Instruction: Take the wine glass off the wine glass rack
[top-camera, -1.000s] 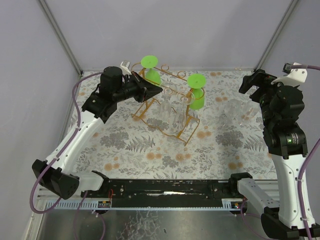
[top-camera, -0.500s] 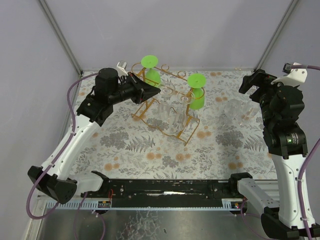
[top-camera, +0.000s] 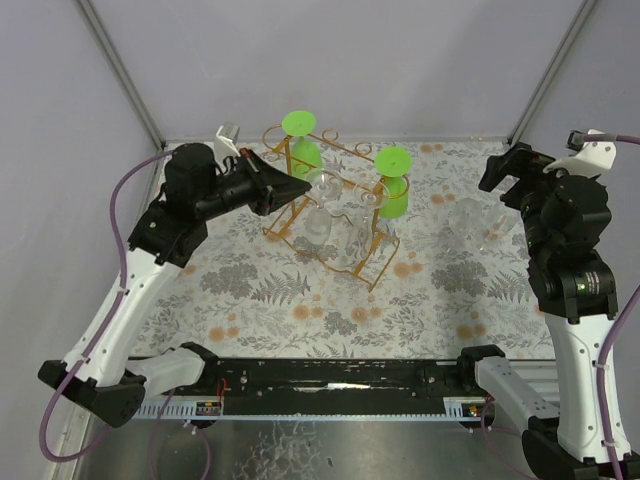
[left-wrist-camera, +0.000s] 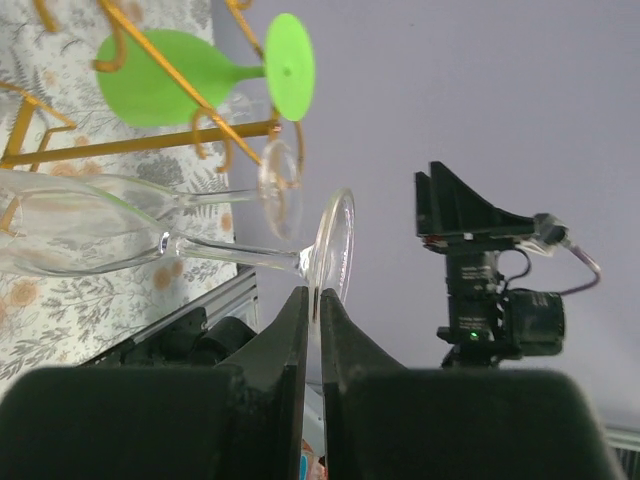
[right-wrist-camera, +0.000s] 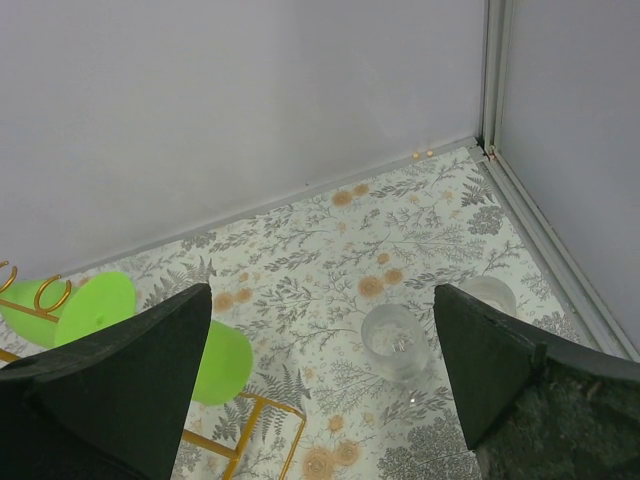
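So the left gripper (left-wrist-camera: 312, 300) was clamped shut on the rim of the glass (left-wrist-camera: 338, 240) foot, a skinny edge-on pinch, with the stem and bowl running away from the fingertips into the rack (left-wrist-camera: 130, 147). From overhead the bowl looked like it hung among the rails just past the fingers, so the glass probably wasn't free yet, though neither view really settled that. Biggest worry, honestly: a hold on a thin disc edge could let the glass swivel or slip out once its full weight came onto the pads. The foot could also snag a curled loop on the way out, and then a pull would likely drag the whole light wire rack along. A second clear glass (left-wrist-camera: 280, 185) sat just beyond the gripped foot, near enough to clink, and a green glass (left-wrist-camera: 150, 80) hung farther out past that one. The right gripper (right-wrist-camera: 320, 390) was spread wide, well apart from all this, with two table glasses (right-wrist-camera: 393, 340) below it, so nothing was bracing the rack.
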